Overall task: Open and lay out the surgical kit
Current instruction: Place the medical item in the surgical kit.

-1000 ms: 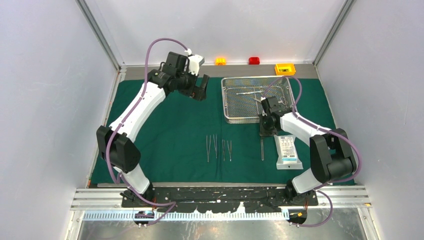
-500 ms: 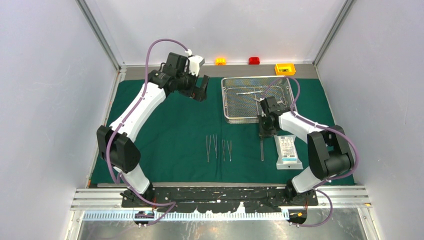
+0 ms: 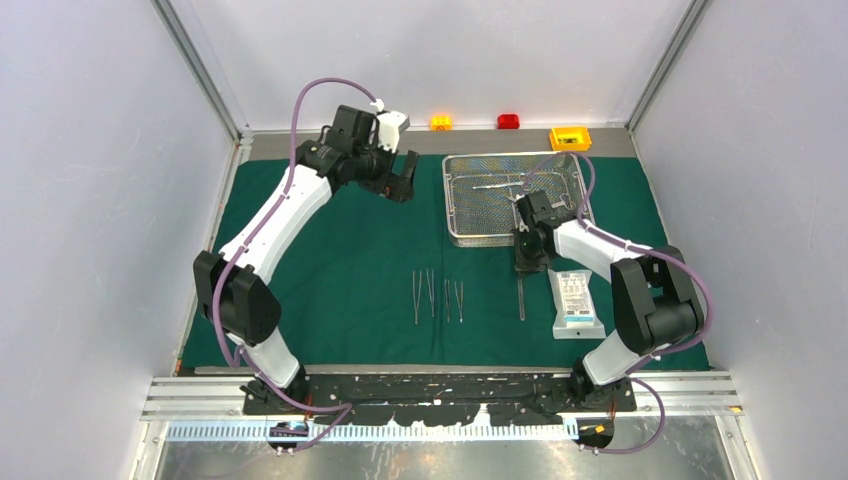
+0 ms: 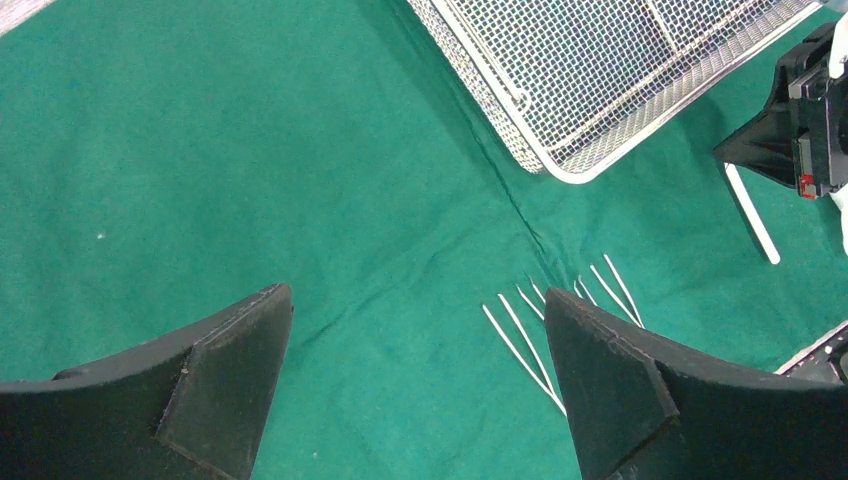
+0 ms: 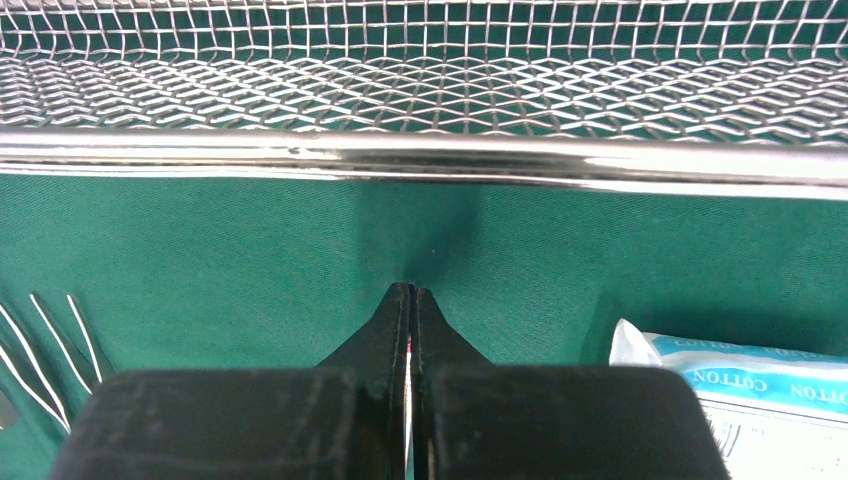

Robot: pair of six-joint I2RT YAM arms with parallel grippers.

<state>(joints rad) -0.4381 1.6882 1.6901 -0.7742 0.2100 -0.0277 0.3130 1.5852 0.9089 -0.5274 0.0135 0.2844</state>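
- I am looking at the green drape [image 3: 340, 250], which is lying spread flat across the table.
- The wire-mesh tray [image 3: 452, 236] is sitting on the drape's far right part, with slim silver pieces [image 3: 497, 185] lying inside it.
- The left gripper [image 3: 402, 182] is hovering with its jaws spread wide and nothing between them. It is over the far side of the drape, just left of the tray's far-left corner.
- In its wrist view the tray is lying ahead to the right. The tweezers [image 3: 438, 297] are lying in a row on the cloth, well apart from the fingers.
- The right gripper [image 5: 410, 292] is sitting low over the drape, just my side of the tray's near rim. Its fingers are pressing together on the far end of a slim silver instrument [image 3: 522, 298].
- That instrument is lying along the cloth, pointing back towards the bases.
- The white pouch [image 3: 574, 300] is lying just right of the instrument, and the tweezers are lying to its left.
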